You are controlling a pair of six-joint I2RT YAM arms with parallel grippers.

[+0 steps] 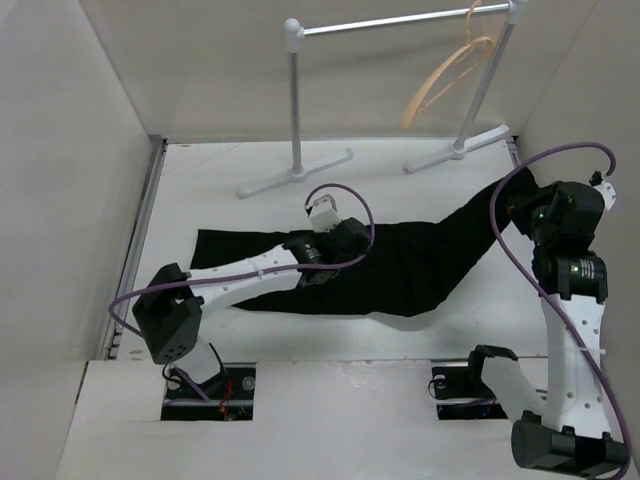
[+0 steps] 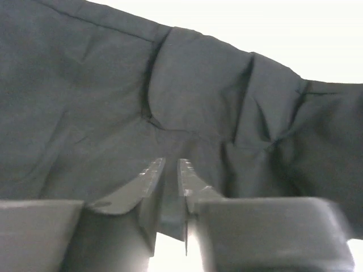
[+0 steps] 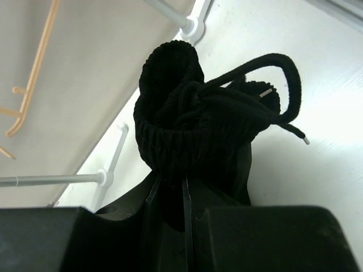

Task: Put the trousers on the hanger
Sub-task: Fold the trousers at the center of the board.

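The black trousers (image 1: 420, 260) lie stretched across the table from left to far right. My left gripper (image 1: 335, 250) sits over their middle; in the left wrist view its jaws (image 2: 170, 164) are nearly shut, with the fabric (image 2: 113, 85) beyond their tips. My right gripper (image 1: 535, 205) holds the right end; in the right wrist view it (image 3: 170, 181) is shut on the bunched waistband (image 3: 181, 124), with the drawstring (image 3: 283, 73) looping out. The tan wooden hanger (image 1: 450, 75) hangs on the rail at the back right and also shows in the right wrist view (image 3: 34, 73).
The white-and-grey rail stand (image 1: 295, 110) stands at the back, its two feet on the table behind the trousers; its bar shows in the right wrist view (image 3: 51, 180). Walls close in the left, back and right sides.
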